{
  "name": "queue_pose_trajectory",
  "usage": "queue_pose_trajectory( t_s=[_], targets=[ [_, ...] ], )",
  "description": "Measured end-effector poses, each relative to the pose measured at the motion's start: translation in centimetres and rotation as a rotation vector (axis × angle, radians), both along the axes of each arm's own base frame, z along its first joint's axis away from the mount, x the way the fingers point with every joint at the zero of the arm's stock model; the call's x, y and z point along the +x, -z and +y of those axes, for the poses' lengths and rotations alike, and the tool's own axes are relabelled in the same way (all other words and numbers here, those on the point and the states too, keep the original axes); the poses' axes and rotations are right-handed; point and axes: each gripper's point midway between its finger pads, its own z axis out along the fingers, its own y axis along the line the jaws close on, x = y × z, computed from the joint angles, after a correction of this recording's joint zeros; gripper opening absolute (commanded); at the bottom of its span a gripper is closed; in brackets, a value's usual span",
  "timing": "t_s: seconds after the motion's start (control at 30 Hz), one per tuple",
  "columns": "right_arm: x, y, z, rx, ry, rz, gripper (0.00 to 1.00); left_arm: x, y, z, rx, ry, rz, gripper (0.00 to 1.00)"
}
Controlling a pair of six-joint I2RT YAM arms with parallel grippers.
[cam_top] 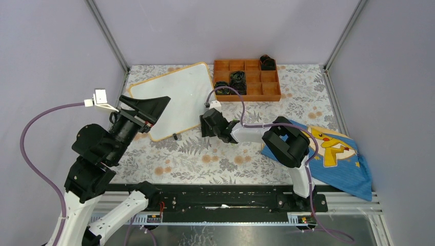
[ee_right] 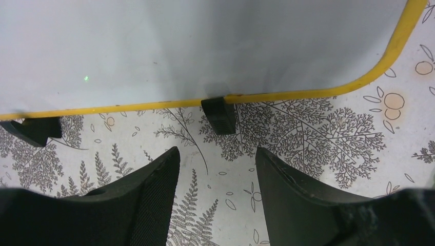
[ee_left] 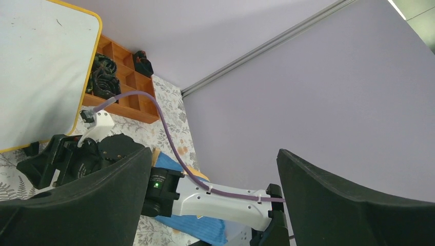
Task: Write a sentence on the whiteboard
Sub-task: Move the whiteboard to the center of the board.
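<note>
The whiteboard (cam_top: 179,95), white with a thin orange-yellow frame, lies flat at the back left of the table. No sentence shows on its surface in any view. My left gripper (cam_top: 156,110) hangs open above the board's near left part and holds nothing; in its wrist view the left gripper (ee_left: 214,154) frames my right arm (ee_left: 220,200). My right gripper (cam_top: 203,125) sits low at the board's near right edge. In the right wrist view the right gripper (ee_right: 215,154) is open and empty, just short of a small black foot (ee_right: 218,115) under the whiteboard (ee_right: 205,46).
An orange compartment tray (cam_top: 247,79) with black items stands behind the right gripper. A blue cartoon-print cloth (cam_top: 333,154) lies at the right, under the right arm. Lavender-grey walls enclose the floral table cover (cam_top: 205,159).
</note>
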Motion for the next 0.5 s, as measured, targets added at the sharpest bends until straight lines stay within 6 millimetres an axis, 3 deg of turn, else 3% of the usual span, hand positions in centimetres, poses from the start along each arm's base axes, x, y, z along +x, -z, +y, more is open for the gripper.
queue_pose_trajectory(
  t_s=[0.5],
  targets=[
    [1.9, -0.7, 0.7, -0.016, 0.027, -0.045, 0.48, 0.0, 0.0, -0.1, 0.001, 0.004, 0.0, 0.99]
  ],
)
